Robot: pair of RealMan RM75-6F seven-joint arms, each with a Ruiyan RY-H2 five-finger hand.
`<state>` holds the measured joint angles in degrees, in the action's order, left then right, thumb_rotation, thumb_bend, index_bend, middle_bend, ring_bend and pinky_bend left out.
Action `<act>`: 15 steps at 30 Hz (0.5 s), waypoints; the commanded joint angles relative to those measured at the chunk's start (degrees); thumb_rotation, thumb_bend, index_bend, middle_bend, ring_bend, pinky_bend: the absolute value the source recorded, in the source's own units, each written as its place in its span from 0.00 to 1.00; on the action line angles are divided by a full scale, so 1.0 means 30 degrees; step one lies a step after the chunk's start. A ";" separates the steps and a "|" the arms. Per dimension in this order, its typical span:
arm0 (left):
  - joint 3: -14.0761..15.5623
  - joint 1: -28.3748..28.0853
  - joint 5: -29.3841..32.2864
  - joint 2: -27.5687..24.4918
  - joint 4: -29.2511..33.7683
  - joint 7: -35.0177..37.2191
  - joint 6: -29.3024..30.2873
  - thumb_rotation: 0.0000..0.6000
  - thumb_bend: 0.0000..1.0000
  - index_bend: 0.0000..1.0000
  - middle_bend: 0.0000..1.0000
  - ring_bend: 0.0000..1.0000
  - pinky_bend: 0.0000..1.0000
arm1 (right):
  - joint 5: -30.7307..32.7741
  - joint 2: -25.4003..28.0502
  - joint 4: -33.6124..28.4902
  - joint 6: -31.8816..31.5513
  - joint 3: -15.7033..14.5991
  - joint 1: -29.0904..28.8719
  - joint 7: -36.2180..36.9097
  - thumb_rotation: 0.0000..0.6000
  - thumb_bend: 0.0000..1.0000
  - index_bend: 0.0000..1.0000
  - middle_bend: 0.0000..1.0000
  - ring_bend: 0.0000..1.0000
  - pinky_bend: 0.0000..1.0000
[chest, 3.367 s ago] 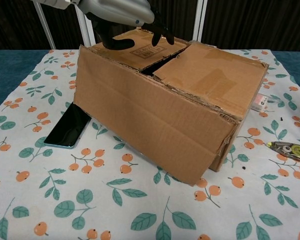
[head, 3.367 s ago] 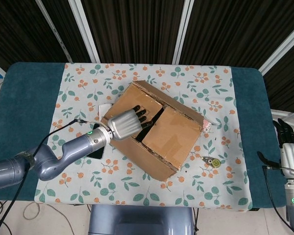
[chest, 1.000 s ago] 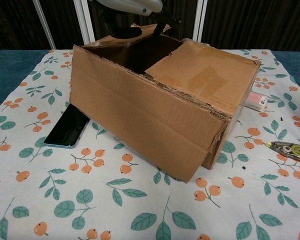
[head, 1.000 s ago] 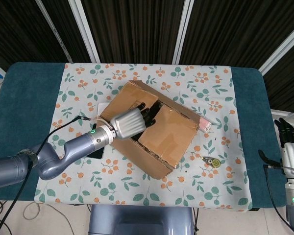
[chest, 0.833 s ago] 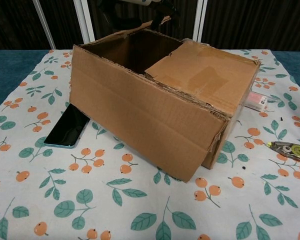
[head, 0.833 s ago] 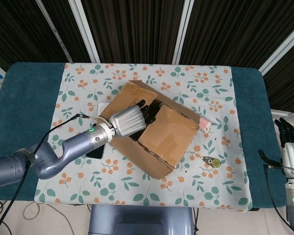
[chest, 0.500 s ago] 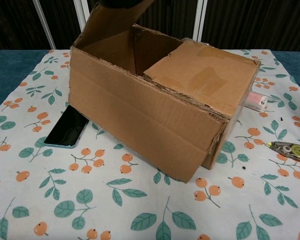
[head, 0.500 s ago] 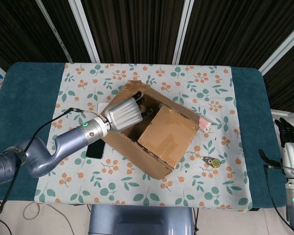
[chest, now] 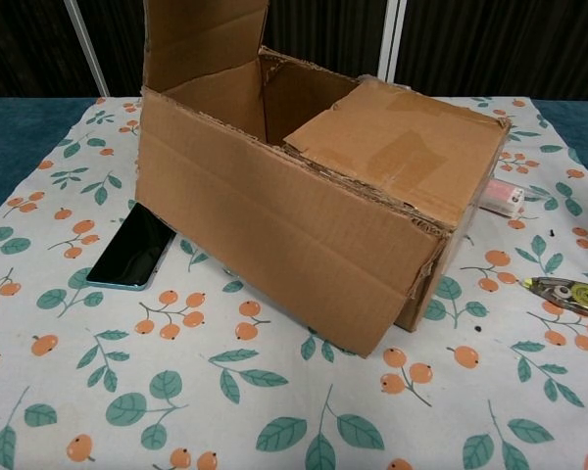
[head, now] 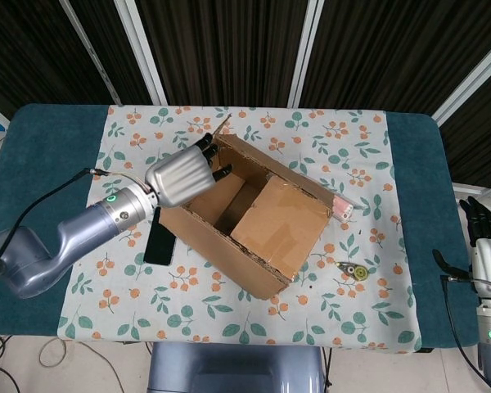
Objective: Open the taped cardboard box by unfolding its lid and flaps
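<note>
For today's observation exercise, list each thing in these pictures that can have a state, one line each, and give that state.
Cardboard box: half open.
Left flap: raised upright.
Right flap: lying closed.
Left hand: touching the raised flap's top edge.
Right hand: off the table's side, idle; fingers open.
Phone: flat beside the box, screen dark.
Tape dispenser: lying on the cloth.

Box's left half is wide open from above now, since that flap stands upright at about 9 o'clock, with the left hand on it. The other flap still covers the 3 o'clock half. Phone hugs the box's 8 o'clock side, tape dispenser sits near 4.
</note>
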<state>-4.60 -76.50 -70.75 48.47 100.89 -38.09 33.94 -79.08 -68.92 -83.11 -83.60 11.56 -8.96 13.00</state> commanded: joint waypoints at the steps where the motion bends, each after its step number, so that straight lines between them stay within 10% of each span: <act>1: 0.0248 0.0486 -0.0252 -0.0494 0.0009 0.0185 0.0032 1.00 0.63 0.13 0.52 0.19 0.20 | -0.0012 0.0012 -0.0012 -0.0015 -0.0003 0.0012 0.0007 1.00 0.33 0.00 0.00 0.00 0.22; 15: 0.1347 0.3007 -0.0568 -0.1003 -0.1141 0.0866 0.0709 1.00 0.63 0.13 0.51 0.19 0.20 | 0.0011 0.0081 -0.0098 -0.0015 0.0013 0.0037 0.0007 1.00 0.33 0.01 0.00 0.00 0.22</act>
<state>-0.84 -67.86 -72.33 45.60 97.73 -35.67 35.80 -79.04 -68.68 -83.41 -83.65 11.60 -8.84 13.02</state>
